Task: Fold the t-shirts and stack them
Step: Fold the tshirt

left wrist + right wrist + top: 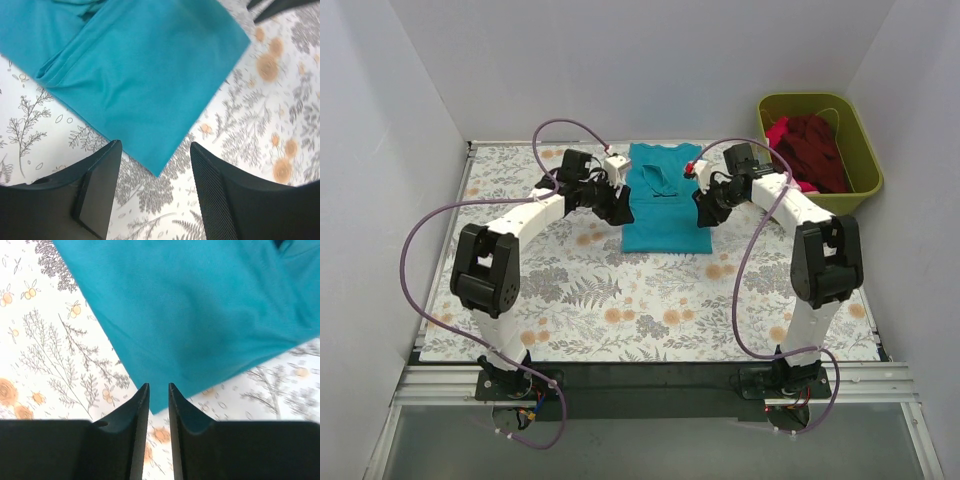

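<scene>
A teal t-shirt (665, 200) lies flat on the floral tablecloth at the back middle, partly folded into a rectangle with the collar near the middle. My left gripper (618, 208) is open over its near left corner (159, 172), which lies between the spread fingers (100, 185); the gripper's midpoint is in the left wrist view (155, 147). My right gripper (706, 208) hangs over the near right corner (157, 407), its jaws a narrow gap apart (158, 386), holding nothing. A dark maroon t-shirt (817, 145) with pink cloth (779, 130) lies bunched in the bin.
The olive-green bin (867, 160) stands at the back right corner, just right of my right arm. White walls close in the table on the left, back and right. The floral tablecloth (650, 300) covers the table.
</scene>
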You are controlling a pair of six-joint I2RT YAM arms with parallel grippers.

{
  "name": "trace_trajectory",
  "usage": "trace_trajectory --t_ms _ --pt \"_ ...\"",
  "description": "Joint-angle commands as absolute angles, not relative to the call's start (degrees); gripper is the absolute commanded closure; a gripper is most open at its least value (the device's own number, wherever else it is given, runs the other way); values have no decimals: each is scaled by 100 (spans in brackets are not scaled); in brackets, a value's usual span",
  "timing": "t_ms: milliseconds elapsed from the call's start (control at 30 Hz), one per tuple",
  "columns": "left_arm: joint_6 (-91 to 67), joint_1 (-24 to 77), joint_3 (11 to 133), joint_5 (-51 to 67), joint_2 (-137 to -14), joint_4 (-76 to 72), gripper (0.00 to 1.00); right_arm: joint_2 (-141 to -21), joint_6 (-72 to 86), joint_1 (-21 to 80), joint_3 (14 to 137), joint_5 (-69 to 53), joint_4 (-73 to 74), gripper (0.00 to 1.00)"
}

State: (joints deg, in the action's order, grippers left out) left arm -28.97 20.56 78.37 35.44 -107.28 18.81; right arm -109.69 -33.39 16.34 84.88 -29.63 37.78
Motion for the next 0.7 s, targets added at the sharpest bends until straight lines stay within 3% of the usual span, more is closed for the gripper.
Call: trace_trajectory --t_ms 0,267,667 --pt "-1252 2048 7622 4104 -10240 2812 43 -10345 -4050 1740 8115 -2718 3946 71" --pt "-519 2048 7198 4184 -10327 2883 43 -10353 -4904 1925 7655 -2022 3815 62" --pt "-158 2294 7207 3859 -10784 2681 43 -10652 -5124 2136 7304 -1740 3393 62"
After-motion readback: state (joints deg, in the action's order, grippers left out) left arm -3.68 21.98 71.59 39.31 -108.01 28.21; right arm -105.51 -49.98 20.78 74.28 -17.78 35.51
